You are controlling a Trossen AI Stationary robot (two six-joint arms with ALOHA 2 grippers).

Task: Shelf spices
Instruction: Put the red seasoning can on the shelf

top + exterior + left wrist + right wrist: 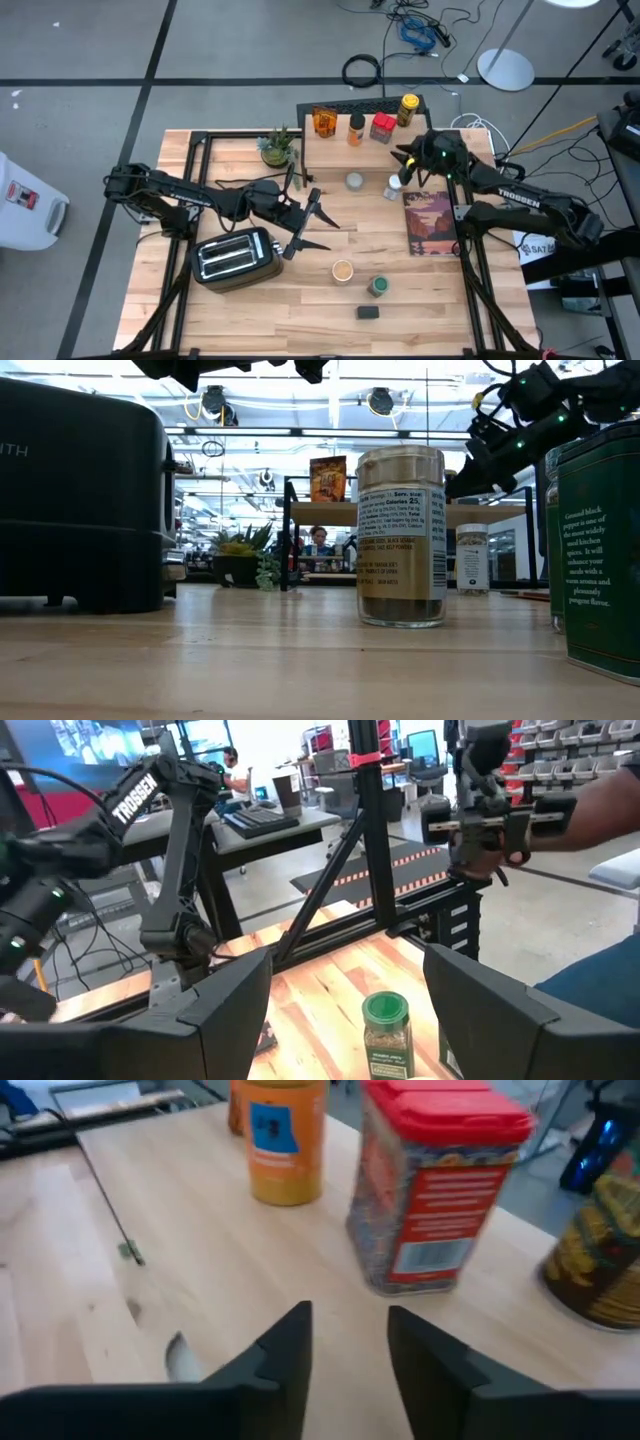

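While the right gripper [348, 1355] hovers empty over the shelf [330, 150], fingers narrowly parted, the white-capped jar [393, 187] waits below.
Retreat clear of the red-lidded tin [438, 1185] first; left gripper [312, 222] idles open.

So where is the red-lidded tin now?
In the high view the red-lidded tin stands on the shelf, toward its back right, between the orange bottle and the yellow-lidded jar; the right gripper hovers just in front.

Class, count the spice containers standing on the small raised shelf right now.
4, in a row along the shelf back edge: orange pouch, orange bottle, red-lidded tin, yellow-capped jar.
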